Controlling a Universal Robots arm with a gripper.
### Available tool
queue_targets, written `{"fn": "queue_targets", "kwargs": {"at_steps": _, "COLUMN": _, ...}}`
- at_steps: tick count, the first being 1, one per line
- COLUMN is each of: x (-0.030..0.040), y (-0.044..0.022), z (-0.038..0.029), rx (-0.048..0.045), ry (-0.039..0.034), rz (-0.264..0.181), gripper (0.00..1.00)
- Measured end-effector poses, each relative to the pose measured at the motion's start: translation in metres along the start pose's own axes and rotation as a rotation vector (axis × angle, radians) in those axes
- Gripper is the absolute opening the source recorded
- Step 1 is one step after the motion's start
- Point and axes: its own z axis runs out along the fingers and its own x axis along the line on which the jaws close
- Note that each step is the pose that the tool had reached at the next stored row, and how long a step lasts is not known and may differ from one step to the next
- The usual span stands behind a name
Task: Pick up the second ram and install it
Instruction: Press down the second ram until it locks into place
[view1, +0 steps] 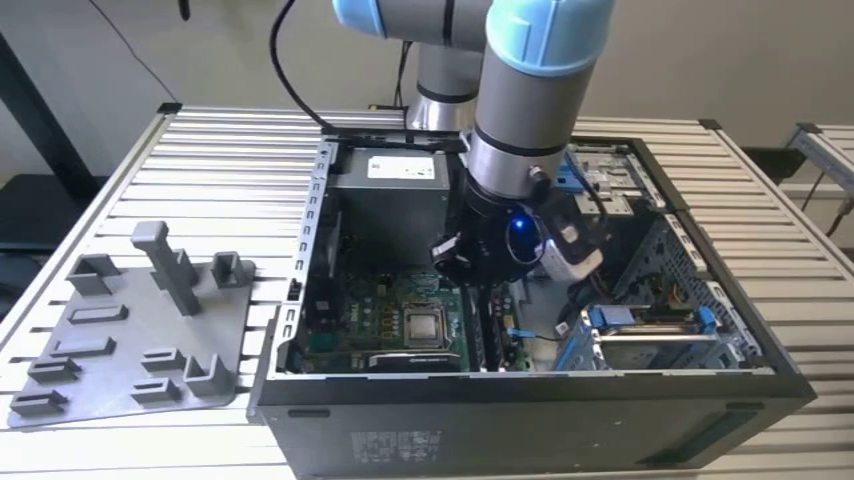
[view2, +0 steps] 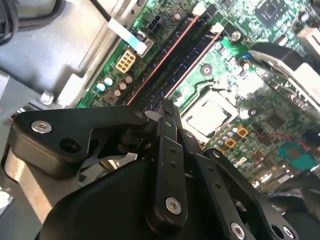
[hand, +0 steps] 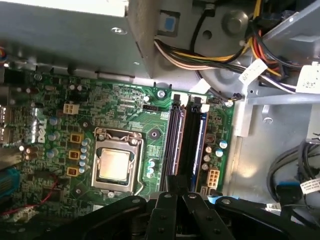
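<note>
My gripper (view1: 478, 284) is down inside the open computer case, over the black memory slots (view1: 489, 335) at the exterior view's right of the motherboard (view1: 380, 322). In both wrist views its fingers are drawn together, with the gripper (view2: 167, 105) (hand: 175, 181) right over the near end of a slot. The second ram (view2: 192, 62) (hand: 176, 140), a thin dark strip, runs along that slot from under the fingertips to a white latch. The fingers do not pinch it. Another strip (view2: 165, 55) lies in the neighbouring slot.
The metal processor socket (hand: 115, 165) sits beside the slots. Cable bundles (hand: 215, 50) and the grey power supply (view1: 387, 190) crowd the back of the case, and a drive cage (view1: 654, 330) stands at the right. A grey tray (view1: 120, 350) with posts lies on the slatted table, left of the case.
</note>
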Motion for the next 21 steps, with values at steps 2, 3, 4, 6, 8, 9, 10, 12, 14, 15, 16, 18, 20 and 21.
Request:
{"fn": "queue_targets", "kwargs": {"at_steps": 2, "x": 0.0, "y": 0.0, "z": 0.0016, "rx": -0.0002, "ry": -0.0005, "rz": -0.037, "gripper": 0.11}}
{"fn": "queue_targets", "kwargs": {"at_steps": 3, "x": 0.0, "y": 0.0, "z": 0.0025, "rx": -0.0009, "ry": -0.001, "rz": -0.055, "gripper": 0.11}}
{"fn": "queue_targets", "kwargs": {"at_steps": 4, "x": 0.0001, "y": 0.0, "z": 0.0035, "rx": -0.0025, "ry": -0.0019, "rz": -0.072, "gripper": 0.11}}
{"fn": "queue_targets", "kwargs": {"at_steps": 6, "x": 0.0001, "y": 0.0, "z": 0.0051, "rx": -0.0065, "ry": -0.0033, "rz": -0.108, "gripper": 0.11}}
{"fn": "queue_targets", "kwargs": {"at_steps": 8, "x": 0.0002, "y": 0.0, "z": 0.0066, "rx": -0.0134, "ry": -0.0055, "rz": -0.146, "gripper": 0.11}}
{"fn": "queue_targets", "kwargs": {"at_steps": 9, "x": 0.0002, "y": 0.0001, "z": 0.0072, "rx": -0.0182, "ry": -0.0067, "rz": -0.163, "gripper": 0.11}}
{"fn": "queue_targets", "kwargs": {"at_steps": 10, "x": 0.0002, "y": 0.0001, "z": 0.0077, "rx": -0.0232, "ry": -0.0079, "rz": -0.179, "gripper": 0.11}}
{"fn": "queue_targets", "kwargs": {"at_steps": 12, "x": 0.0002, "y": 0.0001, "z": 0.0084, "rx": -0.0327, "ry": -0.0102, "rz": -0.212, "gripper": 0.11}}
{"fn": "queue_targets", "kwargs": {"at_steps": 14, "x": 0.0002, "y": 0.0001, "z": 0.0086, "rx": -0.0402, "ry": -0.0118, "rz": -0.243, "gripper": 0.11}}
{"fn": "queue_targets", "kwargs": {"at_steps": 15, "x": 0.0002, "y": 0.0001, "z": 0.0086, "rx": -0.0434, "ry": -0.0125, "rz": -0.261, "gripper": 0.11}}
{"fn": "queue_targets", "kwargs": {"at_steps": 16, "x": 0.0003, "y": 0.0001, "z": 0.0087, "rx": -0.0452, "ry": -0.0128, "rz": -0.276, "gripper": 0.11}}
{"fn": "queue_targets", "kwargs": {"at_steps": 18, "x": 0.0002, "y": 0.0001, "z": 0.0087, "rx": -0.0476, "ry": -0.0132, "rz": -0.31, "gripper": 0.11}}
{"fn": "queue_targets", "kwargs": {"at_steps": 20, "x": 0.0002, "y": 0.0001, "z": 0.0087, "rx": -0.0499, "ry": -0.0133, "rz": -0.344, "gripper": 0.11}}
{"fn": "queue_targets", "kwargs": {"at_steps": 21, "x": 0.0002, "y": 0.0001, "z": 0.0087, "rx": -0.0512, "ry": -0.0135, "rz": -0.361, "gripper": 0.11}}
